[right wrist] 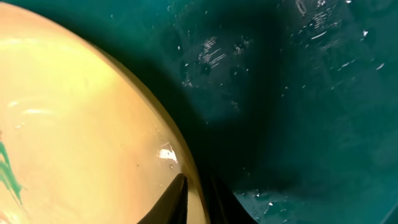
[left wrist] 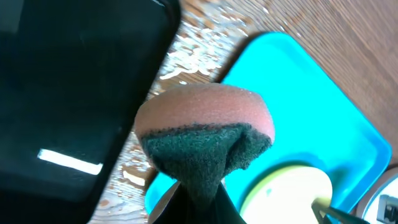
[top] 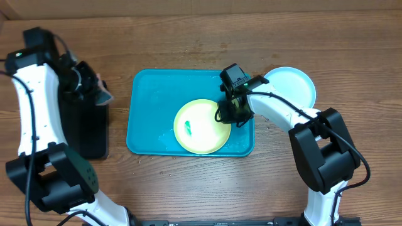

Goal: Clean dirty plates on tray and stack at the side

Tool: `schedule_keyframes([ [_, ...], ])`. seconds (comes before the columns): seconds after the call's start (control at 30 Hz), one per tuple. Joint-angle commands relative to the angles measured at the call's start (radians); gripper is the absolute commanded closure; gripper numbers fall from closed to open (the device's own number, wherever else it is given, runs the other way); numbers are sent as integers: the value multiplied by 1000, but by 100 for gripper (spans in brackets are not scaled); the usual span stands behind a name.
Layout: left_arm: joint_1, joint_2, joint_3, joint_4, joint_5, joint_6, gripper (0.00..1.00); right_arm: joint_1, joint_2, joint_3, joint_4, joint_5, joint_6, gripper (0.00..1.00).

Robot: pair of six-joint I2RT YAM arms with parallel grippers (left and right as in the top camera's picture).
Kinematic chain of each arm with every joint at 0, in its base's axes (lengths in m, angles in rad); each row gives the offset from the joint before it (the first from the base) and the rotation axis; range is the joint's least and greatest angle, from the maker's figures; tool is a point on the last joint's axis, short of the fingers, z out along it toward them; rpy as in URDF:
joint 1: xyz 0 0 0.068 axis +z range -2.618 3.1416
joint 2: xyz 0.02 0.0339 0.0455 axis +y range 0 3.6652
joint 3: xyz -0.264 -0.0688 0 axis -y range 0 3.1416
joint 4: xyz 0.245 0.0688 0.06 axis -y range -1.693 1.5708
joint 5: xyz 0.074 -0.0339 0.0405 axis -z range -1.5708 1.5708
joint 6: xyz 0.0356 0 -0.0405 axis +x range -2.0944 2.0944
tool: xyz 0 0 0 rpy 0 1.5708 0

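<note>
A yellow-green rimmed plate (top: 201, 127) with a small teal smear (top: 187, 127) lies in the turquoise tray (top: 151, 94), towards its front right. My right gripper (top: 231, 113) is at the plate's right edge. In the right wrist view its two fingers straddle the plate's rim, so the right gripper (right wrist: 196, 180) is closing on the plate (right wrist: 81, 124). A light blue plate (top: 290, 85) rests on the table right of the tray. My left gripper (top: 88, 85) hovers left of the tray, shut on a pink and green sponge (left wrist: 205, 124).
A narrow black tray (top: 85, 129) lies on the table at the left, beneath the left arm. Water drops wet the wood (left wrist: 186, 43) between the black tray and the turquoise tray (left wrist: 298, 93).
</note>
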Motion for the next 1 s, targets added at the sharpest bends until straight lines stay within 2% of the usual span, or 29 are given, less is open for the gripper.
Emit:
schedule_keyframes([
  [0.0, -42, 3, -5, 8, -130, 0, 96, 10, 40, -10, 18, -18, 46, 85],
  [0.1, -29, 3, -5, 10, -197, -64, 96, 10, 75, -10, 20, -23, 50, 87],
  [0.2, 7, 8, -5, 17, -229, -79, 96, 10, 80, -10, 21, -31, 104, 96],
  [0.4, 84, 54, -5, 27, -243, -79, 96, 10, 80, -8, 51, -129, 173, 96],
  [0.63, 166, 181, -5, 26, -239, -59, 96, 10, 80, -8, 51, -108, 172, 96],
  [0.97, 169, 382, -5, 31, -240, -59, 96, 10, 80, -8, 47, -97, 172, 96],
])
